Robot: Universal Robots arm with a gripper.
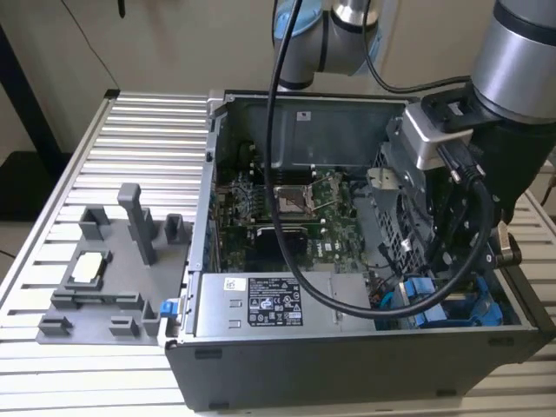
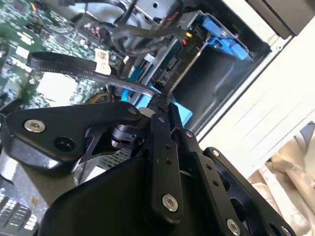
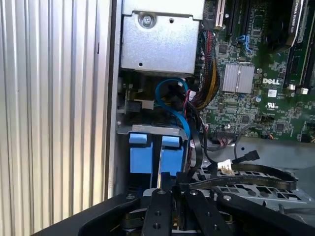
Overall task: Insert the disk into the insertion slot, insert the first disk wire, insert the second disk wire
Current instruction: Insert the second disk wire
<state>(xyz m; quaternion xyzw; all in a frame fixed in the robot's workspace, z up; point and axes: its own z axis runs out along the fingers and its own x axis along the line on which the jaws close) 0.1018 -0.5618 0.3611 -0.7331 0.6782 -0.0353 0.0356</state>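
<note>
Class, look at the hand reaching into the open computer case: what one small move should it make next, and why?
Probably a short, slow push of the wire's end toward the disk. In the second wrist view the hand appears shut on the end of the flat black wire, right beside the blue carrier of the disk. Whether the plug is seated is hidden.

end effector [image 2: 158, 101] fingertips hide behind its linkage
</note>
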